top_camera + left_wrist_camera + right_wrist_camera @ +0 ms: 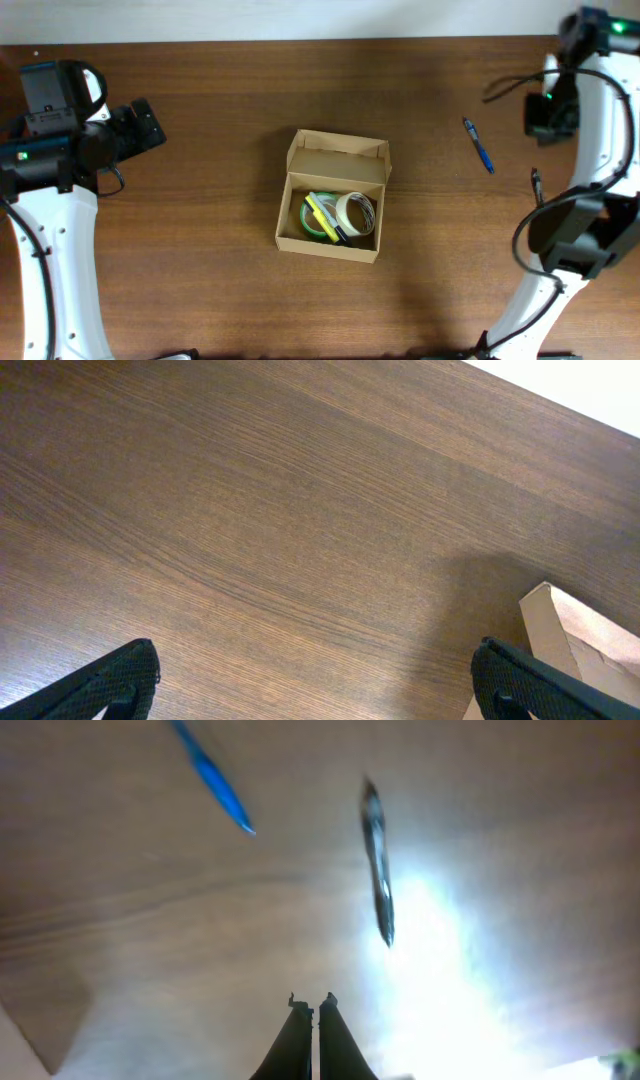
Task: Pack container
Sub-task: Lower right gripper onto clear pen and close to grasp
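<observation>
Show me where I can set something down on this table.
Widest bare table lies between the left fingers and the box; the strip between box and blue pen is free too. Crowded on the right: blue pen, dark pen and the right arm.

Robot lab, wooden table (200, 250), robot arms (52, 270)

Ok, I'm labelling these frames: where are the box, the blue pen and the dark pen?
box (338, 163): overhead view, open flap lid.
blue pen (478, 145): overhead view, mid-barrel.
dark pen (378, 870): right wrist view, mid-barrel.
</observation>
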You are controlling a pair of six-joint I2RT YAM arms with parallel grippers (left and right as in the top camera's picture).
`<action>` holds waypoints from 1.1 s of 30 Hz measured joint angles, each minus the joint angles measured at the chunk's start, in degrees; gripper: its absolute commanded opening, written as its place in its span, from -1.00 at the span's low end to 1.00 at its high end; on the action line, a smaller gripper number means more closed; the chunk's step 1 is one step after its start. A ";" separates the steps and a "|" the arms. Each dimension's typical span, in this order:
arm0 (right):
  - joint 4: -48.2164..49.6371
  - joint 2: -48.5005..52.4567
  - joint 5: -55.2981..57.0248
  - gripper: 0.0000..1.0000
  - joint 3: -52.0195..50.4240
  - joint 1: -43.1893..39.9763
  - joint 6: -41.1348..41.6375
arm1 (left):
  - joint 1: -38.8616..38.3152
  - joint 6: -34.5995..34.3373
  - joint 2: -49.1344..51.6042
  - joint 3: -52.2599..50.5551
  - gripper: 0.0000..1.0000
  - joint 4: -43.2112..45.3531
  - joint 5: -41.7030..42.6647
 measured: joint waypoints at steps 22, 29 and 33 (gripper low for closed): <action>22.01 1.70 -12.09 -0.09 -24.98 -16.04 -11.23 | 0.00 0.00 0.00 0.00 0.99 0.00 0.00; 26.69 1.70 -12.63 -0.28 -25.00 -14.82 -17.44 | 0.00 0.00 0.00 0.00 0.99 0.00 -0.02; 28.48 1.70 -11.15 -0.28 -25.00 -14.62 -20.04 | 0.00 0.00 0.00 0.00 0.99 0.00 -0.02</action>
